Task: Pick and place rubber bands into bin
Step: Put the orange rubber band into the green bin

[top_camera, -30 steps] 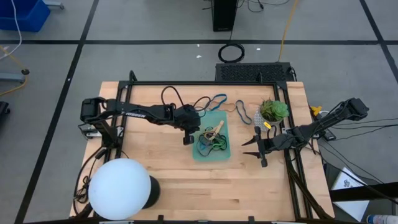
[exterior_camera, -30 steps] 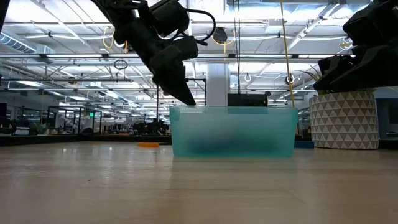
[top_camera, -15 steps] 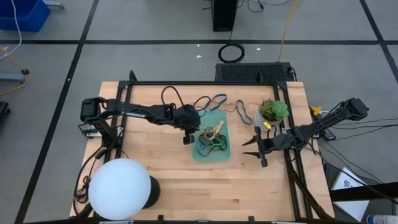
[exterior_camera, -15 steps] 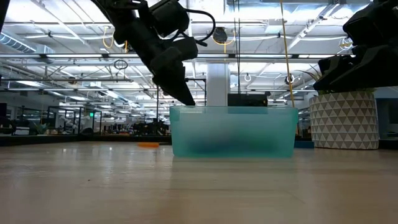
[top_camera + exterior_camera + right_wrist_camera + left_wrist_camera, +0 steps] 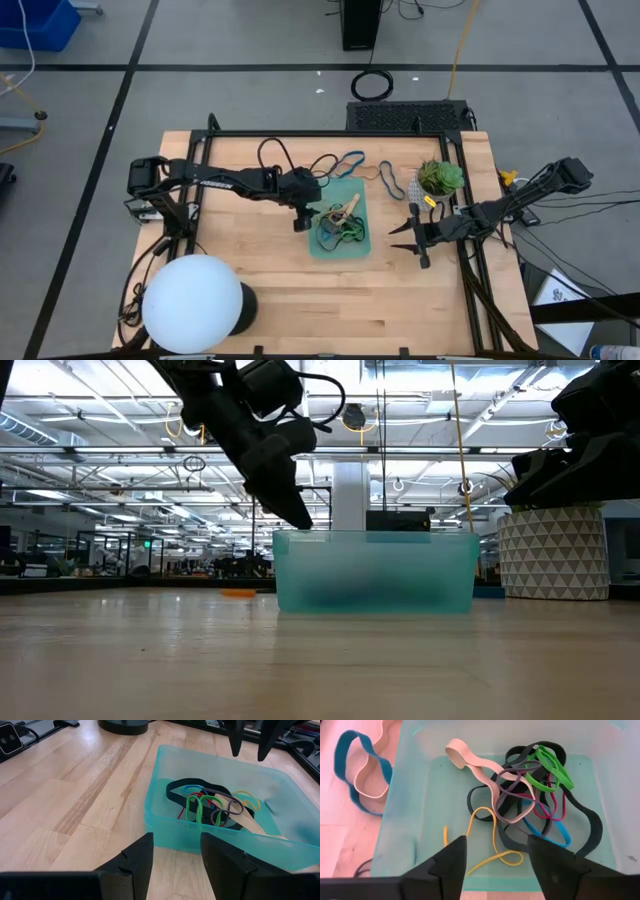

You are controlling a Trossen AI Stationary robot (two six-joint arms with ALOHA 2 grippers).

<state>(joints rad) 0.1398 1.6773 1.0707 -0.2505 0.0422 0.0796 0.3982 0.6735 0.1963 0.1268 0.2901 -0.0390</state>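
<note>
The teal bin sits mid-table on its flat bottom. Several rubber bands lie tangled in it, with a yellow one and a tan one among them. Other rubber bands lie on the wood: a blue band just outside the bin's wall, and more beyond the bin's far edge. My left gripper hangs open above the bin's left rim and holds nothing. My right gripper hovers open to the right of the bin, pointing at it.
A patterned pot holding a leafy green ball stands at the far right. A big white globe fills the near left corner. A black cable loops behind my left arm. Bare wood lies in front of the bin.
</note>
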